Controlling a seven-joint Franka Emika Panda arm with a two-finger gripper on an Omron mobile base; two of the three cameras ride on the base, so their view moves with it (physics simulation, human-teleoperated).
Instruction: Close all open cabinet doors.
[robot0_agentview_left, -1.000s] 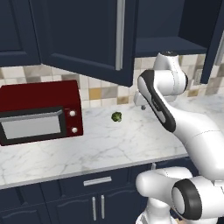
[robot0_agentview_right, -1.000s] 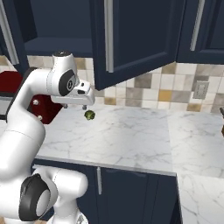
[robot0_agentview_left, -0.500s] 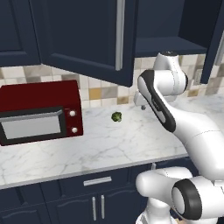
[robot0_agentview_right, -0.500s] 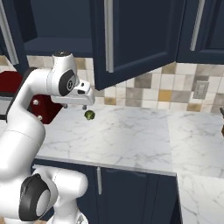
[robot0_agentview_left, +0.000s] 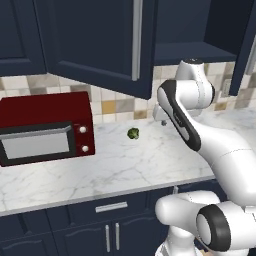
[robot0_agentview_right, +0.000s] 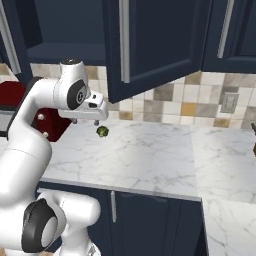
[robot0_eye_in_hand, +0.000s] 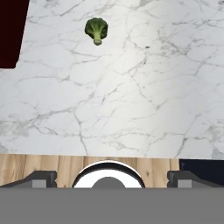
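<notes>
Cabinet doors are hanging along the top of both base views: one navy door (robot0_agentview_left: 100, 42) is standing swung out over the counter at upper centre of the left base view, its silver bar handle (robot0_agentview_left: 136, 37) near its right edge, and another open door (robot0_agentview_left: 247, 42) is showing at the far right edge. In the right base view the other open door (robot0_agentview_right: 157, 40) is filling the upper middle. The gripper (robot0_eye_in_hand: 112, 177) is pointing down at the marble counter (robot0_eye_in_hand: 131, 87), its two fingertips sitting far apart at the bottom corners of the hand view, gripping nothing. A broccoli floret (robot0_agentview_left: 133, 133) is lying on the counter right of the red microwave (robot0_agentview_left: 45, 125).
</notes>
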